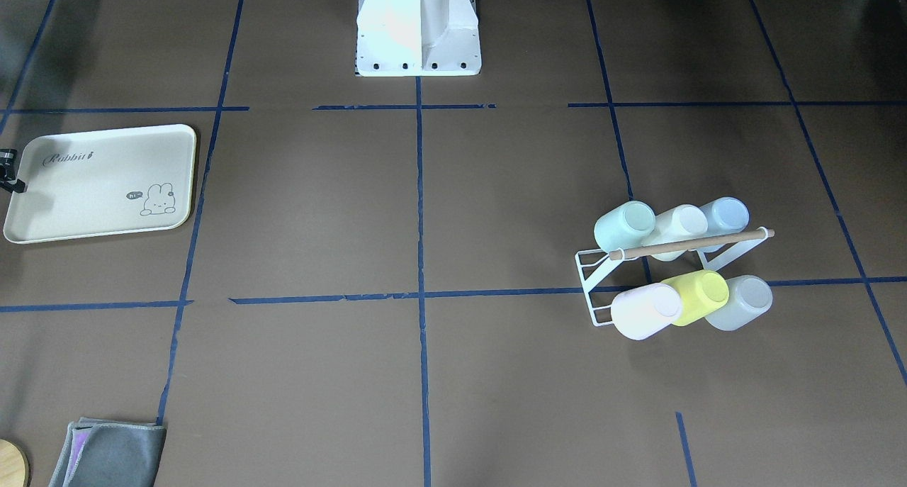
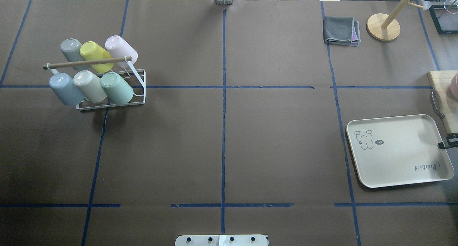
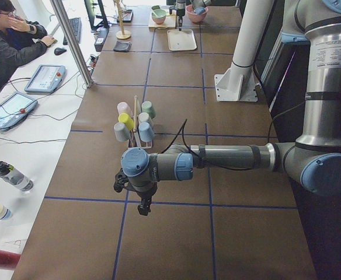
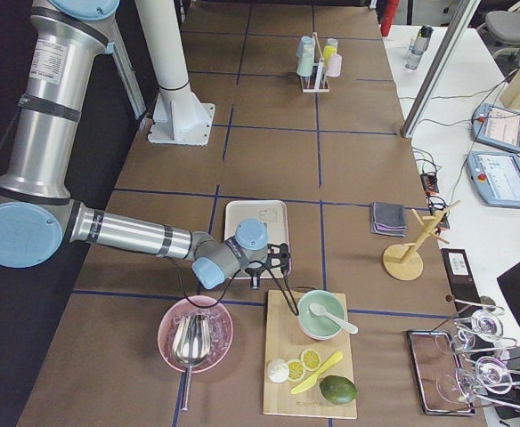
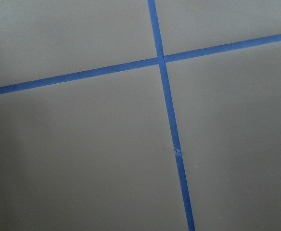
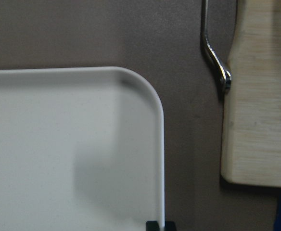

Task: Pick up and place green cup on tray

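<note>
The green cup (image 1: pixel 625 225) lies tilted on a white wire rack (image 1: pixel 592 288), at the end of the row nearer the robot. It also shows in the overhead view (image 2: pixel 117 88). The cream tray (image 2: pixel 399 151) with "Rabbit" script lies bare on the robot's right side, and in the front-facing view (image 1: pixel 99 186). My right gripper (image 2: pixel 445 144) sits at the tray's outer rim; its jaws are nearly shut, though I cannot tell whether they are moving. My left gripper (image 3: pixel 142 209) shows only in the exterior left view, hanging over bare table beyond the rack; I cannot tell its state.
The rack holds several other cups, among them a yellow one (image 2: pixel 93 52) and a pale blue one (image 2: pixel 64 88). A grey cloth (image 2: pixel 340 31) and a wooden stand (image 2: pixel 383 27) sit at the far right. A cutting board (image 6: pixel 261 96) with a metal handle (image 6: pixel 216 57) lies beside the tray.
</note>
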